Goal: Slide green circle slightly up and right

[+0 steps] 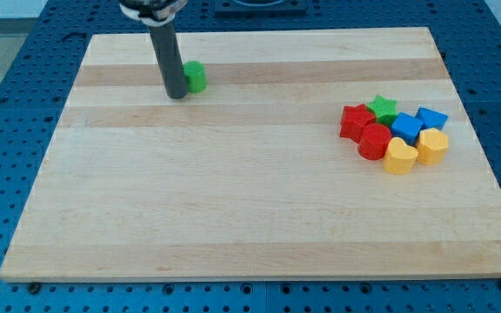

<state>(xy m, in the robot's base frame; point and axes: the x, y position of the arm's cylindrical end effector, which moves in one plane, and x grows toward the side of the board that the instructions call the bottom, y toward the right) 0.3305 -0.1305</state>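
**Tip beside the green circle, upper left of the board: risks and markings**

Nearest you, along the view's bottom, the board (233, 226) is plain pale wood on a blue pegboard base (7, 130). You find no print, sticker or brand on either.

Mid-depth, at the view's right, sits a tight cluster: red block (355, 122), red cylinder (375, 142), green star (382, 108), two blue blocks (406, 128) (431, 118), yellow heart (399, 157) and a second yellow block (432, 146). They stand well apart from your work, so a short push should not reach them. None shows lettering.

Farther back, near the view's top left, my tip (177, 96) rests on the board just left of the green circle (196, 76), touching or nearly so; you cannot tell which, since the rod hides the block's left side. There are no fingers to report: the arm ends in a bare dark rod with nothing to open or close.

Watch these, as judgement only:
- The tip seems to sit left of and slightly below the circle. That suits an up-right push, but contact off the centre line lets a round block roll around the rod and slip off sideways.
- The circle lies near the board's top edge. Too long a stroke could carry it toward that edge.
- "Slightly" is the hard part: a fast push may let the block coast past where you want it.

The rod carries no readable label.
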